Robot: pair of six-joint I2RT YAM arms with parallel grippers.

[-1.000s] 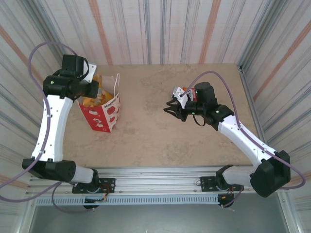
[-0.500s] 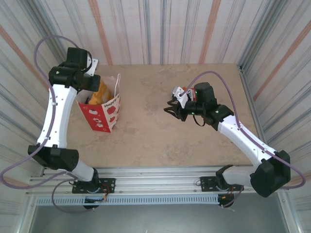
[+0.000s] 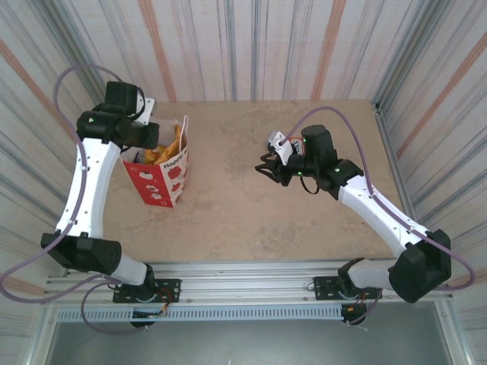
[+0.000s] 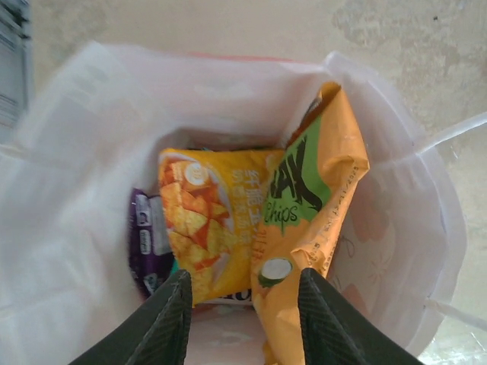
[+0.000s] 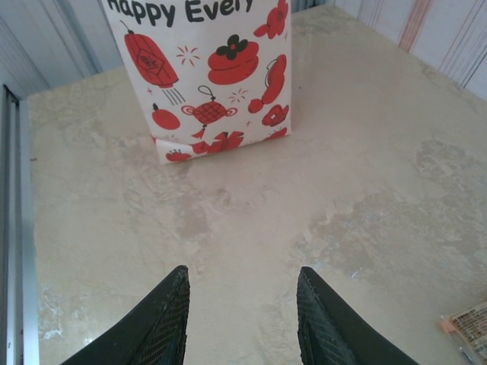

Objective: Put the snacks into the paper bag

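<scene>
Left tool hangs spread and empty over the mouth of the paper bag, which stands by the left edge of the bench. In the bag we see a yellow packet, an orange packet leaning on its wall and a purple packet. Drop-in looks done. Right tool is released and empty, mid-bench. A packet corner lies nearby; we can't tell which snack. Next, we reckon: left reaches further into the bag, right stays still.
</scene>
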